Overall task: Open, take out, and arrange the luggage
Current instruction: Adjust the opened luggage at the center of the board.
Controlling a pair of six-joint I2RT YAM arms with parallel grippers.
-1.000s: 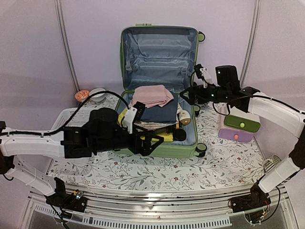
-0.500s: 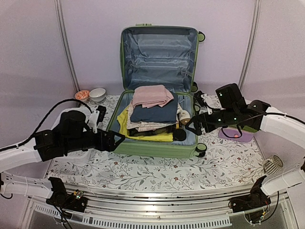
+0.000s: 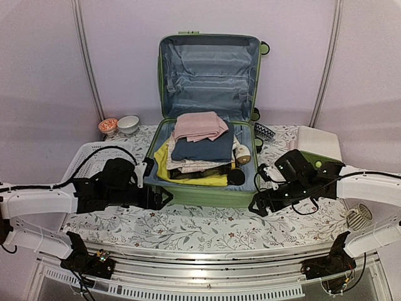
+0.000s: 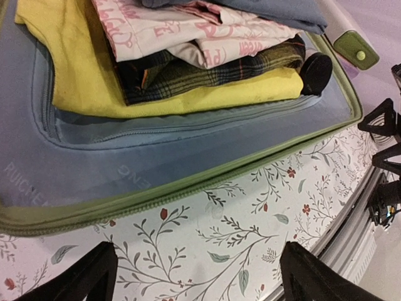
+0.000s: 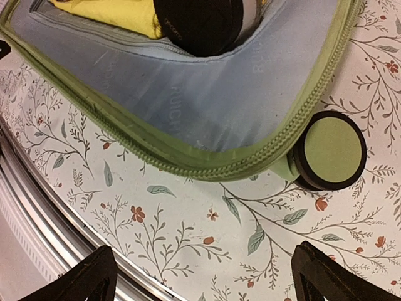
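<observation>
While the luggage (image 3: 207, 195) lies open, clothes (image 3: 202, 150) sit inside, folded and stacked. Left gripper (image 3: 164, 198) and right gripper (image 3: 254, 207) gape empty at its front.

Left pincer (image 3: 164, 199) withdrew from over luggage (image 3: 207, 195) to front-left corner; right pincer (image 3: 254, 207) dropped to front-right.

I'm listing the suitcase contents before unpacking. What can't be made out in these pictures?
- Top view: the lower clothes in the luggage are covered by the pink garment and navy garment; only edges show.
- Right wrist view: the black round object is cut off by the top edge.
- Top view: the small reddish bowl is too small to see inside.
</observation>
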